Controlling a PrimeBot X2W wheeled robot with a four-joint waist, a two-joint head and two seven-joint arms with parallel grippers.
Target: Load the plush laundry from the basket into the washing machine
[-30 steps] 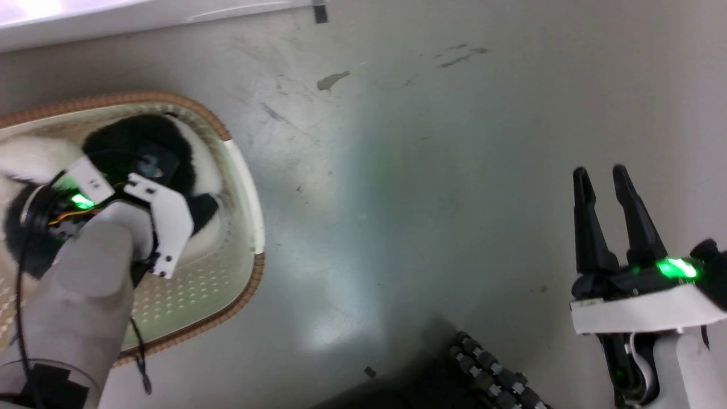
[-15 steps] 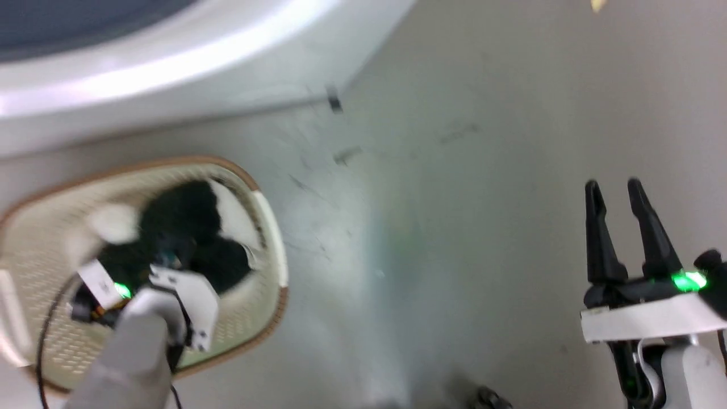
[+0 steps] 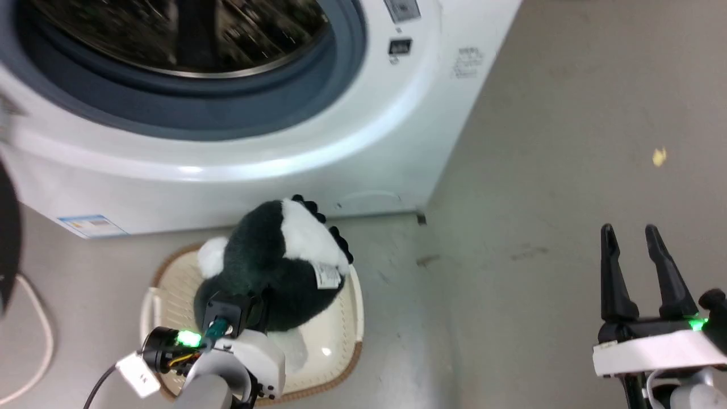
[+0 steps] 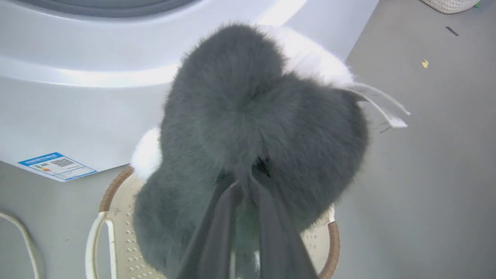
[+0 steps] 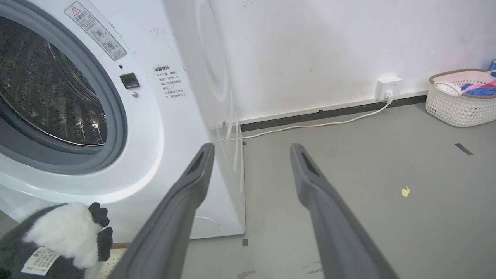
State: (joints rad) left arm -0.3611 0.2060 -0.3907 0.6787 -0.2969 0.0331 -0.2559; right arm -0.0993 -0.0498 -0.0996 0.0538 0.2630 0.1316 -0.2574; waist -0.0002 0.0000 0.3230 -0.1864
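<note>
The plush laundry [image 3: 267, 267], black fur with white patches and a sewn tag, hangs above the basket [image 3: 349, 318] with my left gripper [image 3: 250, 309] shut on its lower end. In the left wrist view the two dark fingers [image 4: 217, 232] pinch into the fur of the plush laundry [image 4: 252, 116], with the basket [image 4: 116, 193] below. The washing machine [image 3: 369, 125] stands just behind, its drum [image 3: 187, 34] open and ringed by the grey seal. My right gripper [image 3: 639, 236] hovers open over the floor at the lower right, and the same right gripper [image 5: 250, 155] points past the washing machine [image 5: 170, 128].
A white cable [image 3: 34, 363] loops on the floor at the left. A second basket [image 5: 461, 97] of clothes sits by the wall, near a socket with a cord [image 5: 317, 124]. Grey floor stretches to the right of the washer.
The head camera has tilted up, bringing the washing machine's drum into view. My left gripper has lifted the plush laundry up out of the basket. The right gripper stays open.
</note>
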